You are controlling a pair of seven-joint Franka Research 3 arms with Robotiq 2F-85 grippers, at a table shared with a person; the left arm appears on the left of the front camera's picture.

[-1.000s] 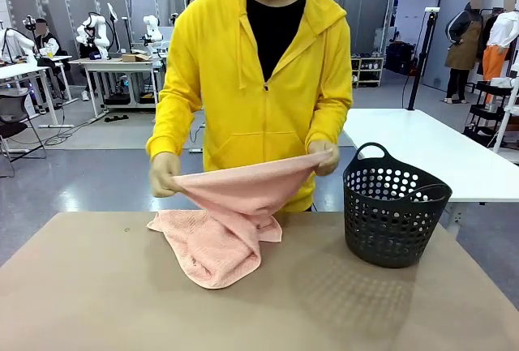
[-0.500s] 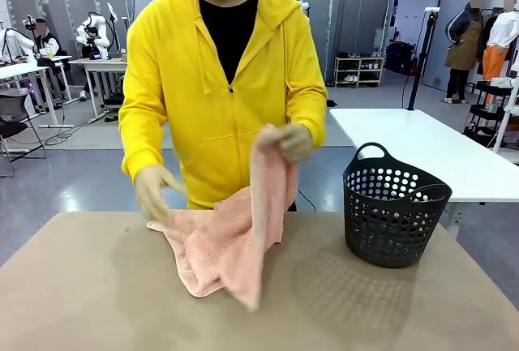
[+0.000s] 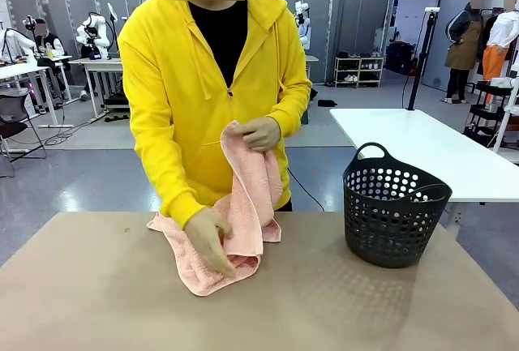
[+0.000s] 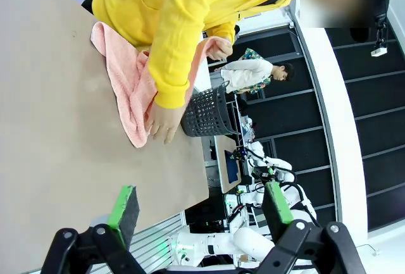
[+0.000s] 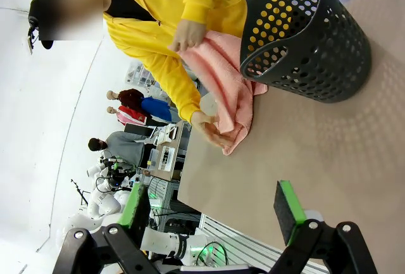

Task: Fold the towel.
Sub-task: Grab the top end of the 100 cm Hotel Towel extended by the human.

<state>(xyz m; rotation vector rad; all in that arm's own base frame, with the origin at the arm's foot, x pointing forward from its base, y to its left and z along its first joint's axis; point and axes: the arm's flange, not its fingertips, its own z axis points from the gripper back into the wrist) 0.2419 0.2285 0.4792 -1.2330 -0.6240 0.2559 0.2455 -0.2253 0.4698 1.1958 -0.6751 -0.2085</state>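
The salmon-pink towel (image 3: 247, 197) lies bunched on the brown table (image 3: 97, 302) near its far edge. A person in a yellow hoodie holds one part of it up at waist height with one hand (image 3: 261, 133). The other hand (image 3: 209, 241) presses the towel's near part onto the table. The towel (image 4: 120, 78) also shows far off in the left wrist view, beyond my open left gripper (image 4: 202, 207). My right gripper (image 5: 212, 207) stands open over the table, well short of the towel (image 5: 231, 90). Neither gripper has anything between its green pads.
A black perforated basket (image 3: 393, 205) stands upright on the table to the right of the towel, close to the far edge; the basket (image 5: 310, 40) sits high in the right wrist view. A white table (image 3: 430, 152) stands behind it. The near half of the brown table is bare.
The person has moved to picture left, kept part of the towel raised in one hand, and put the other hand down on the towel. Both grippers stay open.
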